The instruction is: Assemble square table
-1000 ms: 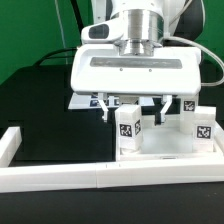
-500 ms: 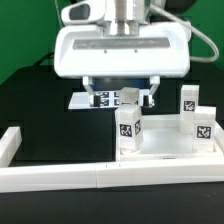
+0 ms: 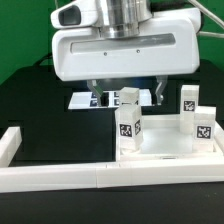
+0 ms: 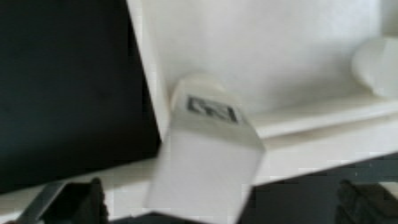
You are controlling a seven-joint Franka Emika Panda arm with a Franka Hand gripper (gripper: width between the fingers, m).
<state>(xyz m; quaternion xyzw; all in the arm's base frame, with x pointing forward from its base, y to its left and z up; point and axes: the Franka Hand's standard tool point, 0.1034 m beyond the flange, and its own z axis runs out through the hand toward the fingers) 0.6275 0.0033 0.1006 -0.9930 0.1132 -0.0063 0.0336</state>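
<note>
The white square tabletop [image 3: 165, 143] lies upside down against the front border bar. Three tagged white legs stand up from it: front left [image 3: 128, 126], back right [image 3: 188, 98] and front right [image 3: 202, 123]. Another tagged leg [image 3: 128, 97] stands at the back left. My gripper [image 3: 127, 96] hangs above the front-left leg, with the jaws wide apart on either side and not touching it. In the wrist view the leg [image 4: 205, 150] stands between the dark fingertips [image 4: 71, 200], the gripper [image 4: 217, 205] is open, and the tabletop [image 4: 267, 45] shows behind it.
White border bars run along the front [image 3: 100, 176] and the exterior view's left [image 3: 10, 146]. The marker board [image 3: 82, 100] lies flat behind the tabletop, partly under the gripper. The mat [image 3: 50, 110] is black. A green wall stands at the back.
The gripper has risen and shifted toward the exterior view's left. The back-left leg, hidden by the hand before, now shows between the open fingers. The legs and tabletop have not moved.
</note>
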